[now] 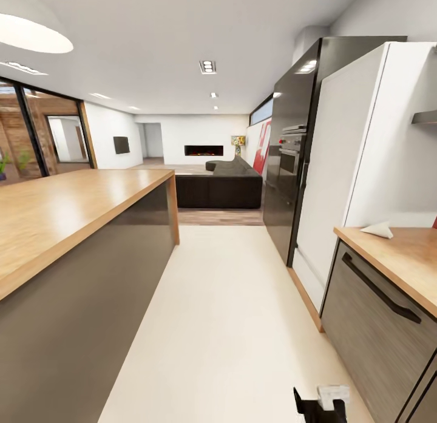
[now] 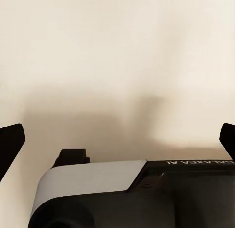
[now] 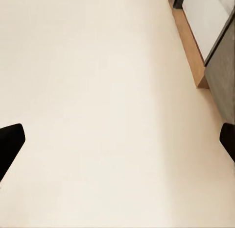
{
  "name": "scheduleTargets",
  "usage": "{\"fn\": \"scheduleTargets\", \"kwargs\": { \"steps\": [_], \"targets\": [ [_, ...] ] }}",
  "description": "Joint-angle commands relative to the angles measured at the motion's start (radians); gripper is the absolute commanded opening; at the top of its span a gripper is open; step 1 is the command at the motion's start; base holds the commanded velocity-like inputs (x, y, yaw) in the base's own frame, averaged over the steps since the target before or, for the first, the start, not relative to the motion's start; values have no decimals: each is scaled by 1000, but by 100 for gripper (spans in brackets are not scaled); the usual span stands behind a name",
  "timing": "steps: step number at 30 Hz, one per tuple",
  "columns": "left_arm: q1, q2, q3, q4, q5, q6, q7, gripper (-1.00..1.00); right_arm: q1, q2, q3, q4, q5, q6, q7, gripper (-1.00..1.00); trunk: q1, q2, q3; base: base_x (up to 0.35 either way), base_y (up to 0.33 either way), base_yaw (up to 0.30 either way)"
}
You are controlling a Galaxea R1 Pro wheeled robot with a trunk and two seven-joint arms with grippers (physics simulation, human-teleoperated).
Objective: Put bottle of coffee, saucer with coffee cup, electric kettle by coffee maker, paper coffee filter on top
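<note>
small white paper cone filter (image 1: pixel 377 230) lies on the light-wood kitchen countertop (image 1: pixel 403 256), near its end by the tall white fridge panel (image 1: pixel 349 162) | left gripper (image 2: pixel 117 139) and right gripper (image 3: pixel 117 142) both spread, holding nothing | risk: base clips the dark grey cabinet front (image 1: pixel 376 326) under that countertop when turning in; paper cone may crumple or slide off if pinched carelessly | head view gives filter and wooden island (image 1: pixel 54 210) opposite the countertop; right wrist gives cream floor (image 3: pixel 98 115) and cabinet foot

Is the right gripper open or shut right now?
Open. In the right wrist view the gripper has its two dark fingertips at opposite edges, with bare cream floor between them, nothing held.
</note>
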Motion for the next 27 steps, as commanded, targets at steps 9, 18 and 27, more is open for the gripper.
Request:
{"fn": "scheduleTargets", "kwargs": {
  "steps": [9,18,27],
  "targets": [
    [0,-2,1,-1,0,-2,-1,100,23,-1,-7,-397,-1,279,0,100,0,0,-1,0,0,0],
    [0,-2,0,-1,0,-2,-1,100,25,-2,-46,-626,-1,371,-1,100,0,0,-1,0,0,0],
    [0,-2,-2,-1,0,-2,-2,100,-54,-14,-86,-749,3,393,-4,100,0,0,-1,0,0,0]
  ]
}}
